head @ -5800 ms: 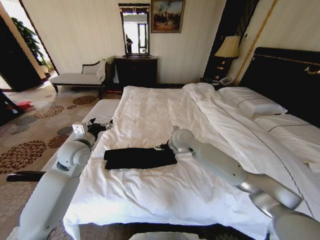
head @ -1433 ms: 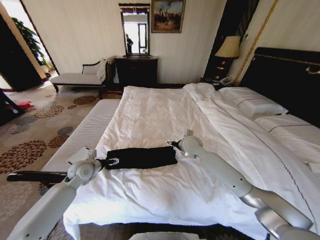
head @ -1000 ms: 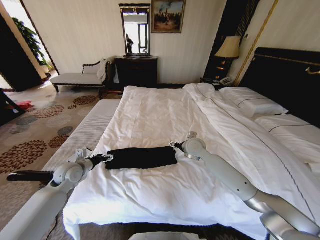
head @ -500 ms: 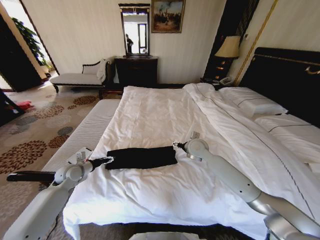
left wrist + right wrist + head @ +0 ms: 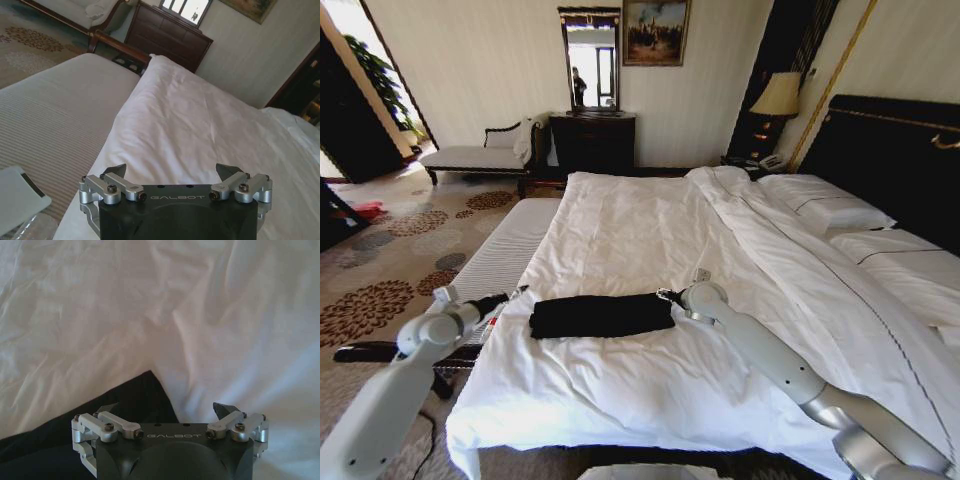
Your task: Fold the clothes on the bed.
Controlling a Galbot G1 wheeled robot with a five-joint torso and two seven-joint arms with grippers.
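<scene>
Head view: a black cotton T-shirt (image 5: 601, 314), folded into a long narrow band, lies across the near part of a large double bed (image 5: 650, 240) made up with a white duvet, white pillows and a tall dark wooden headboard. The band runs crosswise, closer to the bed's left edge than to the pillows.

Right claw (image 5: 665, 296): at the right-hand end of the black band, low over the duvet, with the pale jointed arm reaching in from the lower right. In the right wrist view the right claw (image 5: 166, 409) has its two dark fingertips (image 5: 223, 409) spread wide apart and nothing between them; a corner of the black fabric (image 5: 135, 395) lies on the white cover directly beneath and ahead of it.

Left claw (image 5: 510, 293): beyond the bed's left edge, just beside the left end of the band but apart from it, above the gap between the bed and a striped pale bench (image 5: 500, 255). In the left wrist view the left claw (image 5: 172, 170) is likewise released, fingertips spread, facing along the duvet's edge with the striped bench alongside.
</scene>
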